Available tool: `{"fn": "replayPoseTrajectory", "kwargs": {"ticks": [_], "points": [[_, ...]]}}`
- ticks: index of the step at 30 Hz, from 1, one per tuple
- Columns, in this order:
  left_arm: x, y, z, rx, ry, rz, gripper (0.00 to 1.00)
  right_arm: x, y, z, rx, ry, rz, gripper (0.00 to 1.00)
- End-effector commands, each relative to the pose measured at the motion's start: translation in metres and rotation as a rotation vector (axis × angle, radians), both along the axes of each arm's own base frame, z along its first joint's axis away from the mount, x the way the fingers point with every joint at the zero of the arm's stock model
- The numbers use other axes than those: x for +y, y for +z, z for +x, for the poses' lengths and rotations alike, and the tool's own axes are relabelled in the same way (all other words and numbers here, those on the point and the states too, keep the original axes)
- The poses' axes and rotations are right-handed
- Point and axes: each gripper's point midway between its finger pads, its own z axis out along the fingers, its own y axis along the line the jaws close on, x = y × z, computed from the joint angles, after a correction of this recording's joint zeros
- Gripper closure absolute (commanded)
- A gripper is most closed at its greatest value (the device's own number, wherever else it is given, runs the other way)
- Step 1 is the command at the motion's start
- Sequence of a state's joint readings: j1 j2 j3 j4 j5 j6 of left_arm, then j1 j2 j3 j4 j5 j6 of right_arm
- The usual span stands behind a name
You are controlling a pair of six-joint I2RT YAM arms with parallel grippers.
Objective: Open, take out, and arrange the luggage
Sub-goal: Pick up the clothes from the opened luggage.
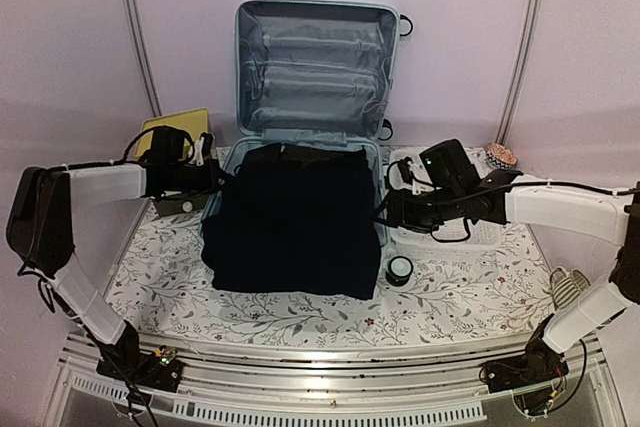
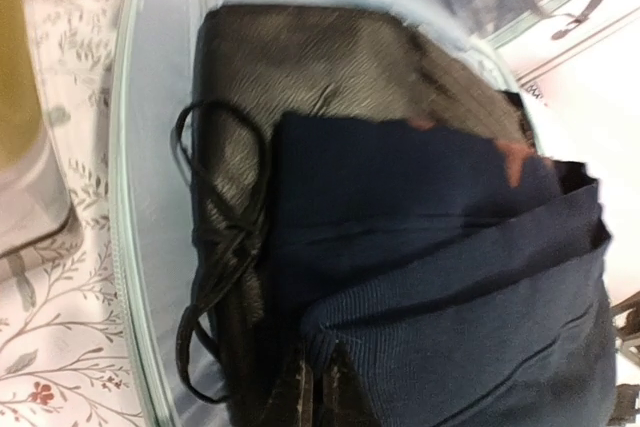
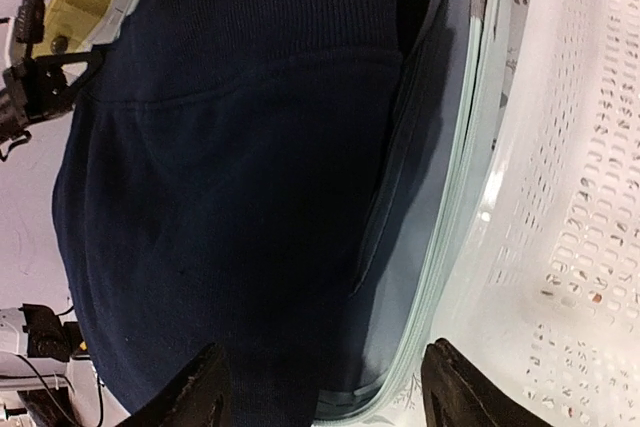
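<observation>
Starting at your left gripper (image 2: 322, 382): its two dark fingers are pressed together at the bottom of a blurred wrist view, tips against a fold of the dark navy knitted garment (image 2: 450, 277). You cannot tell whether cloth is caught between them. Behind the fold, a black grained-leather bag (image 2: 300, 57) with a looped black cord (image 2: 215, 247) is half covered.

Your right gripper (image 3: 330, 392) has its fingers spread wide with nothing between them. It hovers over the garment and the case's right rim, beside the white lattice plastic basket (image 3: 570, 197).

The large pale mint-blue hard-shell suitcase (image 1: 315, 67) lies open at the middle-back of the floral-printed tablecloth (image 1: 160, 277), lid upright against the wall, grey lining showing. The garment hides nearly all of the lower half and spills over its front edge.

Each forearm reaches level inward from a raised outer elbow, the left to the case's left rim, the right across the basket. The right elbow is cut off by the frame edge.
</observation>
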State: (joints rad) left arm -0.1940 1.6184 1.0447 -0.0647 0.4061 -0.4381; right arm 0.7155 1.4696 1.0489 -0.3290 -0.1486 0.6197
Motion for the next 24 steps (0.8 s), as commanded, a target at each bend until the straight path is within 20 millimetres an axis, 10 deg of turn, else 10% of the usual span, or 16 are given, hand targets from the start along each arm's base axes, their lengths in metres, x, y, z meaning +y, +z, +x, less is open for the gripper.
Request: {"fn": "replayPoseTrajectory", "kwargs": {"ticks": [1, 5, 11, 20, 24], "points": [[0.008, -0.004, 0.011, -0.025, 0.034, 0.036, 1.00, 0.003, 0.021, 0.017, -0.026, 0.010, 0.106, 0.30], [0.009, -0.005, 0.008, -0.015, 0.034, 0.049, 0.94, 0.008, 0.029, 0.026, -0.019, 0.043, 0.202, 0.17], [0.009, 0.029, -0.014, -0.063, 0.009, 0.035, 0.53, 0.020, 0.026, 0.046, 0.005, 0.054, 0.228, 0.16], [0.007, 0.038, -0.109, -0.001, -0.016, -0.020, 0.07, 0.024, 0.025, 0.066, -0.024, 0.082, 0.218, 0.19], [-0.009, 0.033, -0.151, 0.035, -0.079, -0.112, 0.02, 0.026, 0.025, 0.070, -0.043, 0.106, 0.208, 0.19]]}}
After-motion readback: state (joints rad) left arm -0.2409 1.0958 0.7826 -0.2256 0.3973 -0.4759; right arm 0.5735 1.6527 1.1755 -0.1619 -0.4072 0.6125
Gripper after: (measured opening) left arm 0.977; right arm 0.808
